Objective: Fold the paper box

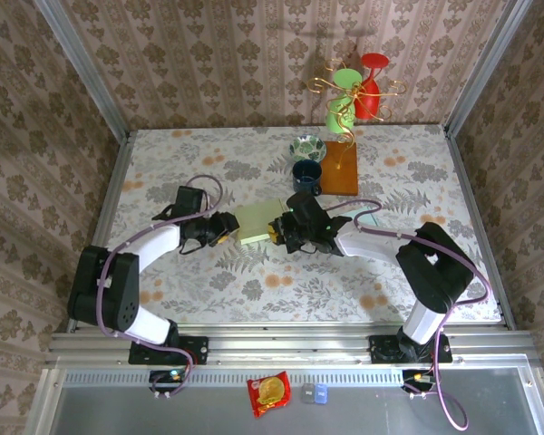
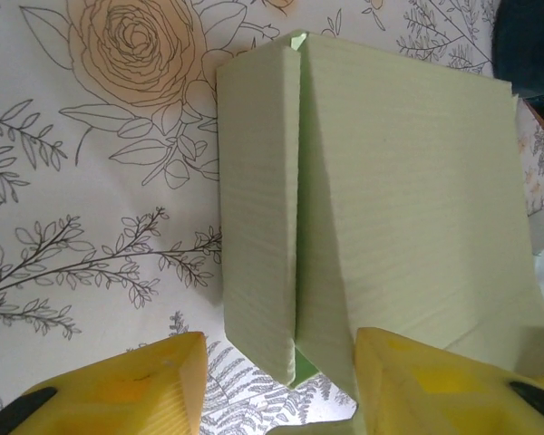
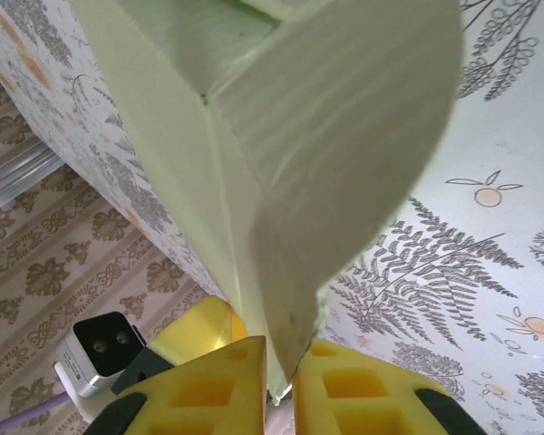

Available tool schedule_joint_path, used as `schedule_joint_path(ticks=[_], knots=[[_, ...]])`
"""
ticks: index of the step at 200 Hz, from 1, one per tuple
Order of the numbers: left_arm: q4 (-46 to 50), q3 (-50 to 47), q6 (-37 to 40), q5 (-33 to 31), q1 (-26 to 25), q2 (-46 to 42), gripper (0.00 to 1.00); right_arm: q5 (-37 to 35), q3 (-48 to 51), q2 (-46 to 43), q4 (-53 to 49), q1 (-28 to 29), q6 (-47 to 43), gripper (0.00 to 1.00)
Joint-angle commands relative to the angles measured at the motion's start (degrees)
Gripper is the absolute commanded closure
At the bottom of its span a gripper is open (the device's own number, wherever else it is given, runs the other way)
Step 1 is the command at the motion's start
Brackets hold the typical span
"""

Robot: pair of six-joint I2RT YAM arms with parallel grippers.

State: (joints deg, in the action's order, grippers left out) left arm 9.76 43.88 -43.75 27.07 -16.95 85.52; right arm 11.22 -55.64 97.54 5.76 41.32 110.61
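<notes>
Paper box (image 1: 257,220), pale green and part folded, lies on the floral-patterned table (image 1: 208,290) near its middle, between the two grippers. The left gripper (image 1: 225,227) meets it from the left side, and in the left wrist view its yellow fingers (image 2: 136,390) stand moderately apart astride the near edge of the box. One narrow side wall is folded up against the broad panel, a gap shows between that wall and the left finger, and the other finger overlaps the panel's corner. The right gripper (image 1: 276,234) comes in from the right. In the right wrist view its jaws stand narrow, with the rounded edge of a raised flap loosely in the thin slot between the two yellow fingers (image 3: 208,376), which are opening and do not grip the paper box by that flap. Behind the box a dark blue mug (image 1: 306,175) sits beside a wooden board (image 1: 342,172), with a patterned bowl (image 1: 307,147) just beyond the mug. A gold wire mug tree (image 1: 344,95) at the back carries a green cup (image 1: 343,100) and a red cup (image 1: 370,86).
</notes>
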Motion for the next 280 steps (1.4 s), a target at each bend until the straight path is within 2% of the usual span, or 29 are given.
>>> schedule_joint_path(ticks=[1, 34, 58, 71, 102, 116, 139, 169, 209, 280], knots=[[-3.2, -0.6, 1.4, 1.2, -0.5, 1.2, 0.56, 1.0, 0.5, -0.5, -1.4, 0.2, -1.6, 0.8], [-3.7, -1.0, 2.2, 0.8, -0.6, 2.0, 0.61, 2.1, 0.1, -1.2, -3.4, -0.6, -4.7, 0.7], [-3.5, -1.2, 3.3, 0.6, -0.6, 2.4, 0.64, 2.4, -1.1, -3.5, -8.2, -1.7, -11.1, 0.61], [-3.5, -1.3, 3.6, 0.5, -0.5, 2.5, 0.66, 2.4, -2.7, -5.1, -12.5, -2.5, -17.1, 0.59], [-2.6, -0.7, 4.7, 0.5, -0.5, 2.5, 0.71, -1.4, -12.4, -6.8, -32.3, -4.4, -37.9, 0.58], [-0.9, 0.0, 5.9, 0.0, -0.5, 1.9, 0.71, -3.0, -15.4, -6.0, -38.0, -6.0, -45.7, 0.56], [1.5, 1.4, 7.5, -0.6, -0.4, 0.5, 0.7, -3.5, -18.3, -2.9, -42.0, -9.4, -56.4, 0.52], [4.3, 3.4, 8.1, -0.6, 0.4, -1.2, 0.65, -1.3, -24.2, 4.9, -43.6, -11.4, -64.3, 0.51], [5.8, 6.2, 9.4, 0.3, 2.1, -0.6, 0.54, -1.7, -32.9, 13.7, -46.1, -10.9, -69.9, 0.5], [6.4, 11.0, 11.3, 3.1, 2.5, 8.6, 0.53, -0.9, -35.6, 19.6, -44.8, -8.6, -72.2, 0.49]])
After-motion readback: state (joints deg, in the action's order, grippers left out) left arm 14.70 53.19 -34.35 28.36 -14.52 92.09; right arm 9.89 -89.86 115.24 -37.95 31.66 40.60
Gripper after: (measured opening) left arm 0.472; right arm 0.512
